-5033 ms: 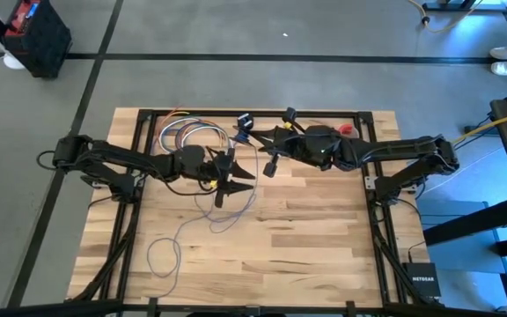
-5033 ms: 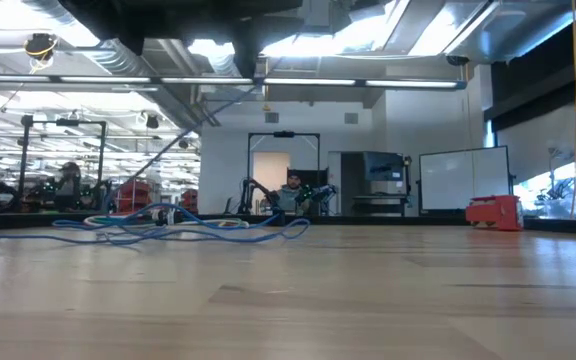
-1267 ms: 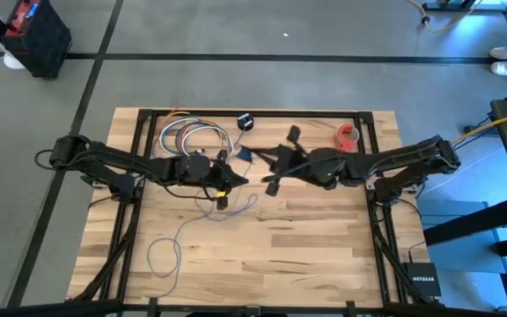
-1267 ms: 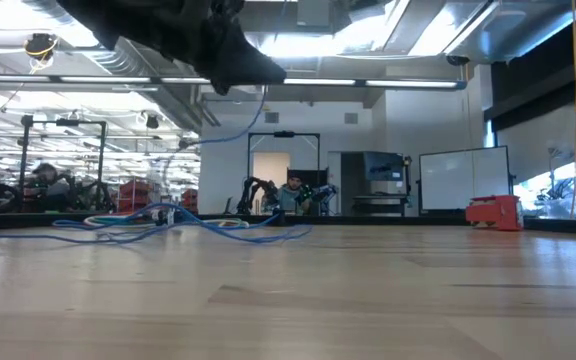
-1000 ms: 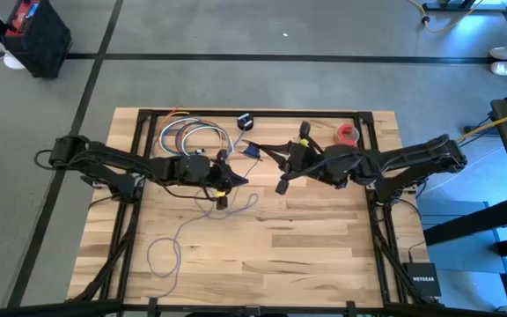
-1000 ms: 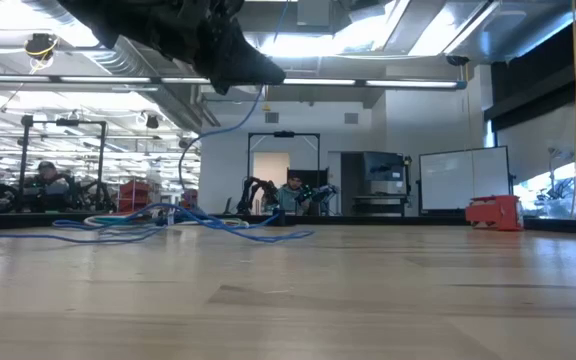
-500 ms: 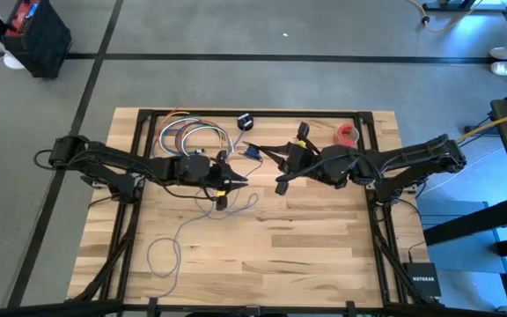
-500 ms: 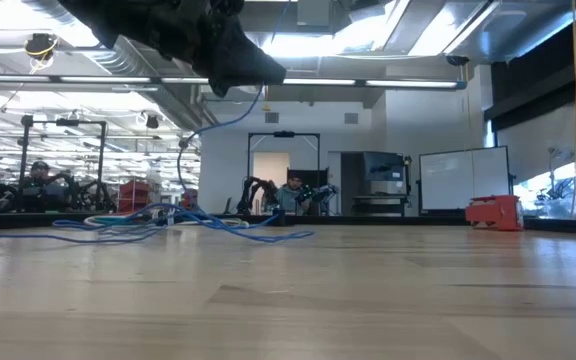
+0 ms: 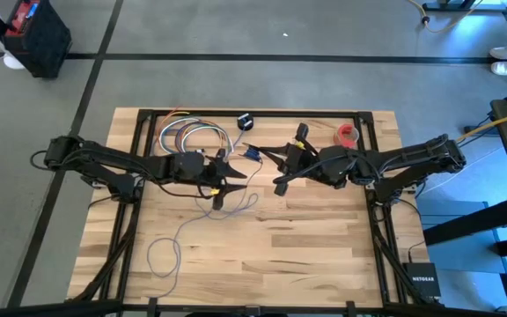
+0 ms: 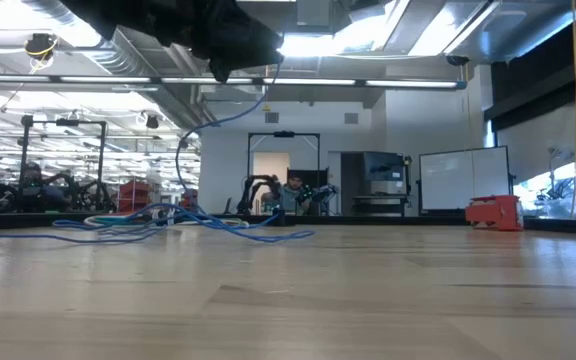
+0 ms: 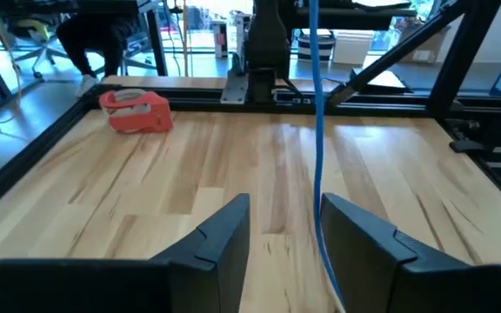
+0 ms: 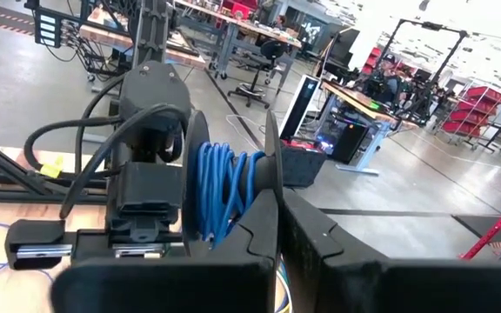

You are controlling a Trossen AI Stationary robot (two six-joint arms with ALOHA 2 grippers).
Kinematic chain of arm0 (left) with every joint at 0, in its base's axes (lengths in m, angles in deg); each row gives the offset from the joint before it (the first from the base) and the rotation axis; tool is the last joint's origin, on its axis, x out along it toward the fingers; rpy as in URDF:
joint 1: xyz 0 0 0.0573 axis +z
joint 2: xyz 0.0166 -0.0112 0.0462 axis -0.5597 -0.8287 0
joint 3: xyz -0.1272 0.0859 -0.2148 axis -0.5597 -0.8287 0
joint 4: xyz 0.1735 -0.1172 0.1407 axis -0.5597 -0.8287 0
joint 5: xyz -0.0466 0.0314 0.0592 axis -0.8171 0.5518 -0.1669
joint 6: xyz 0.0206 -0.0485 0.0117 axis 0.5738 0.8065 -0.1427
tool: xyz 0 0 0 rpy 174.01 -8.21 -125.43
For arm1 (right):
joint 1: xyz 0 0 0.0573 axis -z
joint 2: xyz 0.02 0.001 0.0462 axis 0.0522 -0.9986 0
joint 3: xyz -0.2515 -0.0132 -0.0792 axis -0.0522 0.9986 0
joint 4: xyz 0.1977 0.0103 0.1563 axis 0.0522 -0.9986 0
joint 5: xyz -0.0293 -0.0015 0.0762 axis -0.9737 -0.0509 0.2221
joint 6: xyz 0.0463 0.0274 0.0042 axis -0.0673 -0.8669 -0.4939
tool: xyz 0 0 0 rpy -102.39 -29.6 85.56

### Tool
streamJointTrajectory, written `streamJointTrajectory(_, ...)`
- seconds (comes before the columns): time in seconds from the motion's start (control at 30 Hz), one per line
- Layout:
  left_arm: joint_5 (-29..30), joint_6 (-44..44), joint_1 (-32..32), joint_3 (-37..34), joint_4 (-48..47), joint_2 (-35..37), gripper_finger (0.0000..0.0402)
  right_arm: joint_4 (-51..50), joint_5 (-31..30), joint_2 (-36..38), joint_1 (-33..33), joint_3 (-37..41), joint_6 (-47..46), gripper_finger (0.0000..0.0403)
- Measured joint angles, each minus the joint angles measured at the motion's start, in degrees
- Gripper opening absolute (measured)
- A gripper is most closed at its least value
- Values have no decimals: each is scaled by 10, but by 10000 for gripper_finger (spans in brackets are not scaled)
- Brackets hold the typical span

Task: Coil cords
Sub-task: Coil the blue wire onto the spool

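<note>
The left gripper (image 9: 223,183) sits just left of the middle of the high view, fingers apart. The thin blue cord (image 11: 314,130) hangs in the gap between them, and the fingers do not pinch it. More cord lies in loops (image 9: 172,251) on the wooden table (image 9: 324,255), lower left. The right gripper (image 9: 282,169) is near the middle. Its fingers are closed on a blue coil (image 12: 224,196) of the cord.

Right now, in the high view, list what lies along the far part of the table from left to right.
Bundle of multicoloured looped wires → left pincer → small black disc → right pincer → red tape dispenser.
</note>
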Motion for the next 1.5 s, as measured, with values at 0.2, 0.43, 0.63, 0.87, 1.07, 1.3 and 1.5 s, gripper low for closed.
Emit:
streamJointTrajectory(0.2,-2,1,-2,0,23,0,136,0,0,0,0,0,0,10)
streamJointTrajectory(0.43,-1,0,-2,0,58,-29,111,0,0,0,0,0,0,10)
streamJointTrajectory(0.63,-1,-16,-1,0,53,-29,33,0,0,0,0,0,0,10)
streamJointTrajectory(0.87,11,-34,9,0,30,-26,7,-2,15,0,0,0,0,10)
streamJointTrajectory(1.07,74,-34,18,0,-86,32,6,-54,12,-3,0,0,0,10)
streamJointTrajectory(1.3,94,-6,18,0,-159,144,6,-110,19,-12,0,0,-1,10)
streamJointTrajectory(1.5,94,16,17,0,-162,195,4,-111,34,-60,1,0,2,10)
